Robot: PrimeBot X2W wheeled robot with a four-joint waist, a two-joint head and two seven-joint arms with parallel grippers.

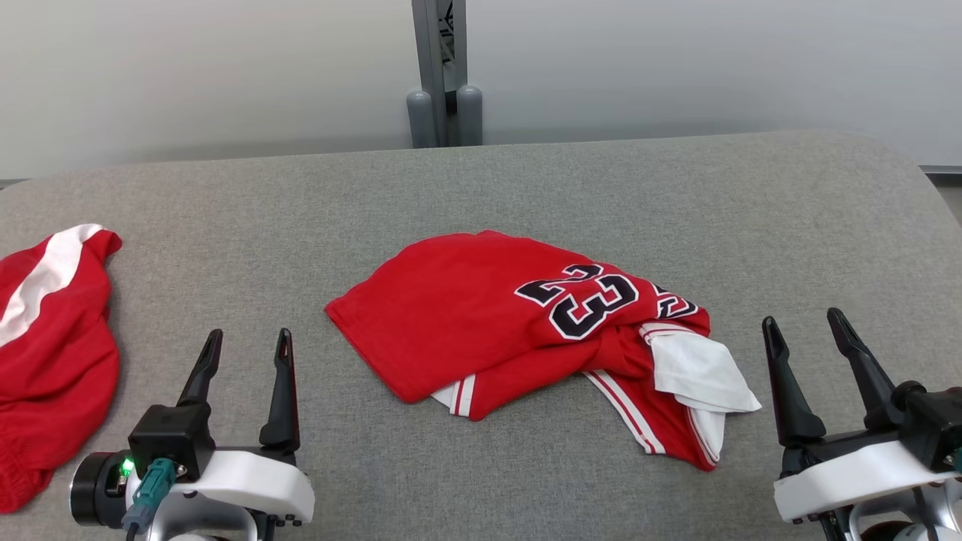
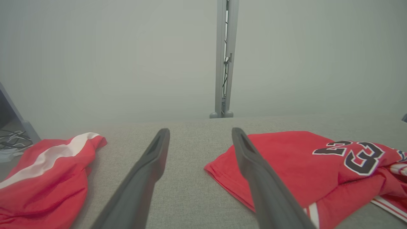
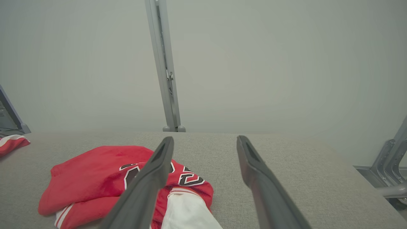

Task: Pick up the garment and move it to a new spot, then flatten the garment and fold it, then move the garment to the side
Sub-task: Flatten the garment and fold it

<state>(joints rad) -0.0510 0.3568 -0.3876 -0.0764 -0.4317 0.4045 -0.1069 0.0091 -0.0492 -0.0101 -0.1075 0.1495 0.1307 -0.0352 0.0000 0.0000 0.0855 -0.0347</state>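
Observation:
A red garment [image 1: 481,323] with a black "23" and white trim lies crumpled in the middle of the grey table [image 1: 526,180]. It shows too in the left wrist view, the garment [image 2: 286,162] at the right, and in the right wrist view, the garment [image 3: 95,175] at the lower left. My left gripper [image 1: 250,347] stands open near the front left, apart from the cloth. Open as well, my right gripper [image 1: 806,324] sits at the front right, just right of the white flap. Nothing is between either pair of fingers.
A second red garment [image 1: 45,353] with a white stripe lies at the table's left edge. A grey metal post [image 1: 443,75] stands behind the table against the pale wall. A metal frame [image 3: 388,165] shows off the table's right end.

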